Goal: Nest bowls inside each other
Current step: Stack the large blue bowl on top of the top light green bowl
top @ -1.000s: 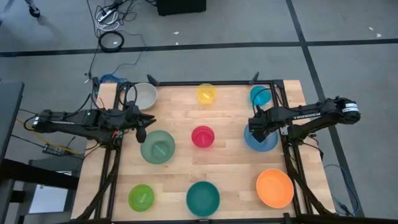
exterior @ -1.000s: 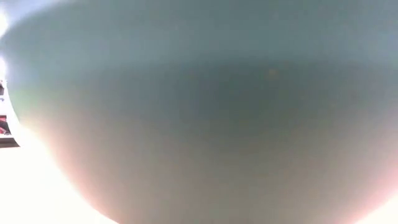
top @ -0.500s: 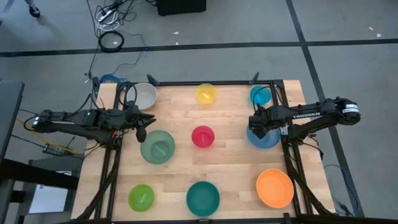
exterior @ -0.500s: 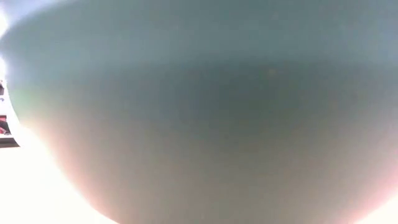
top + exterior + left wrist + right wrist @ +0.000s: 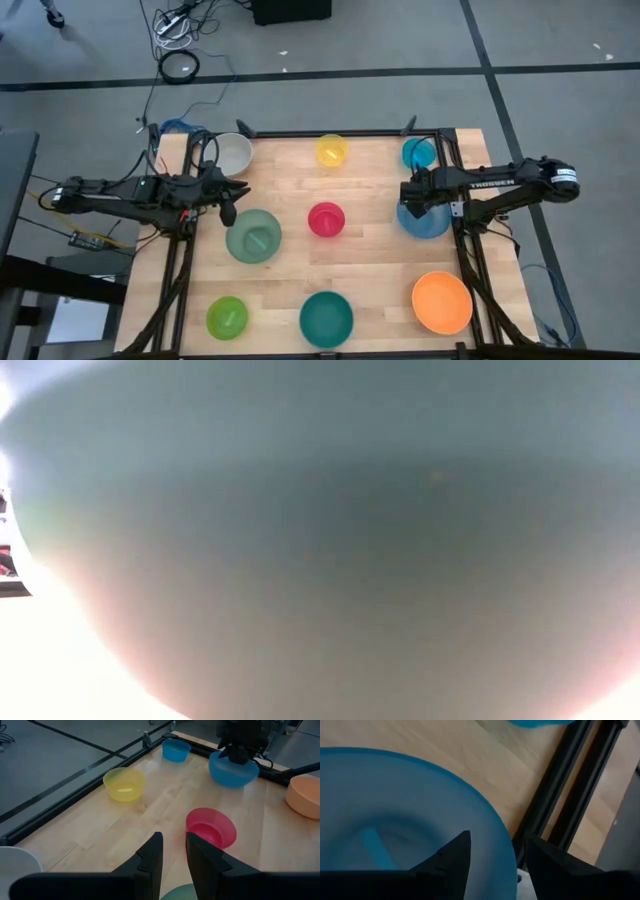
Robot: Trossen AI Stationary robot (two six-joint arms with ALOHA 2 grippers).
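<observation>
Nine bowls stand apart on their bases on the wooden table: white, yellow, cyan, sage green, pink-red, blue, lime green, teal and orange. My right gripper points down over the blue bowl's far-right rim. It is open, with one finger inside the bowl and one outside, and no touch shows. My left gripper hangs open and empty above the table, just beyond the sage green bowl's far-left rim.
A black frame rail runs close beside the blue bowl on the table's right side. In the low view, the teal bowl's wall fills most of the picture. Bare wood lies between the bowls at the table's middle.
My right gripper has swung a little toward the table's far edge over the blue bowl and has rolled slightly. The blue bowl has stayed where it was, and my left arm has kept still.
</observation>
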